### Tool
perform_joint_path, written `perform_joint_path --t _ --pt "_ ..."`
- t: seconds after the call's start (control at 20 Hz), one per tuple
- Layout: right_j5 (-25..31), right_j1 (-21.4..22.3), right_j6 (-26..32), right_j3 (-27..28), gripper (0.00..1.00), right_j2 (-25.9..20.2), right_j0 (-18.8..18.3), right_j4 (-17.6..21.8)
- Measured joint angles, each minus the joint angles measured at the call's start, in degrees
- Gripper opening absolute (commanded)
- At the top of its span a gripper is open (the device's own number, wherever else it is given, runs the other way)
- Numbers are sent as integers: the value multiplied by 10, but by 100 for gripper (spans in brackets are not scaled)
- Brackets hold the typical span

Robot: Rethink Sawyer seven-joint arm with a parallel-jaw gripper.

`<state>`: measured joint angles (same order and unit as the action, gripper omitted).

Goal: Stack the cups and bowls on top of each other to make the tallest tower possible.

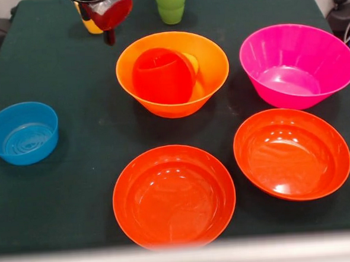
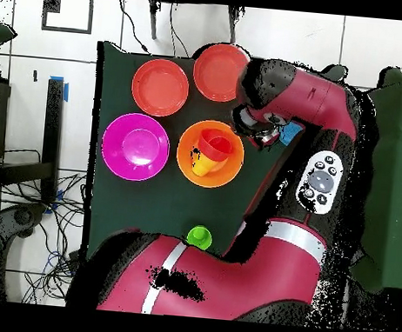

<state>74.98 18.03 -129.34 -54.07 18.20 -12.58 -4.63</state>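
The cups are scattered: something red shows at the top left of the front view, though whether it is part of the arm, and whether the claw grips a cup, cannot be told. Released carelessly over the orange bowl (image 1: 209, 57), a cup could topple.

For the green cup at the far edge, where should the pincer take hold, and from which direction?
Best bet: the green cup by its rim, from straight above. It stands upright, mouth up, apart from the orange bowl, so one finger could go inside the wall and one outside. Its taper would probably make a side grip slip.
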Motion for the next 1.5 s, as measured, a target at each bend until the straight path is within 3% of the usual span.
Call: perform_joint_path --t 0.55,0.9,1.15,1.5 --pt "0 13 -95 -21 100 39 9 -30" --pt "-9 29 -97 -68 100 44 19 -46" --pt "-41 40 -97 -116 100 45 26 -69" --pt "-81 37 -97 -143 100 46 40 -90"
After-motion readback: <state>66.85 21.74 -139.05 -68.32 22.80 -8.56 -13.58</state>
